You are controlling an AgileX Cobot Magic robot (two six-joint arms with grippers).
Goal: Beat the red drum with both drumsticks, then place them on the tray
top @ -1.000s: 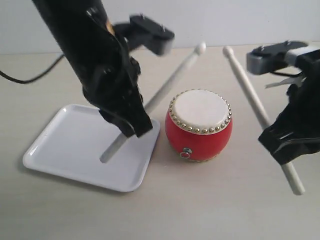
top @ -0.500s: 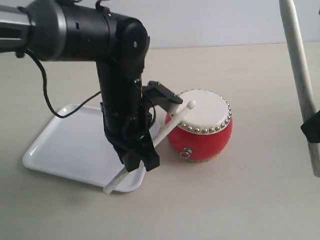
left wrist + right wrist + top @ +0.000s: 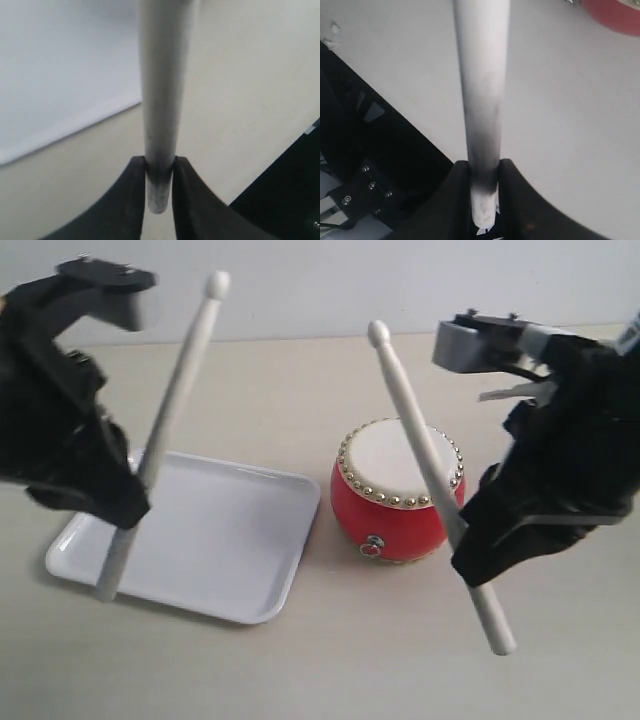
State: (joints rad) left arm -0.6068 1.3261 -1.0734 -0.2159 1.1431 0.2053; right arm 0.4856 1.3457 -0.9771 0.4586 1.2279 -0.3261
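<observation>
Grip tight: L gripper point(image 3: 135, 490) on left drumstick point(image 3: 185, 370), R gripper point(image 3: 460, 545) on right drumstick point(image 3: 405, 400). Should land tips square on red drum point(image 3: 395, 520).

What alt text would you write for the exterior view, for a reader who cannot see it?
The left gripper holds one drumstick tip-up by a white tray; the right gripper holds the other drumstick tip-up, its shaft crossing a red drum.
</observation>
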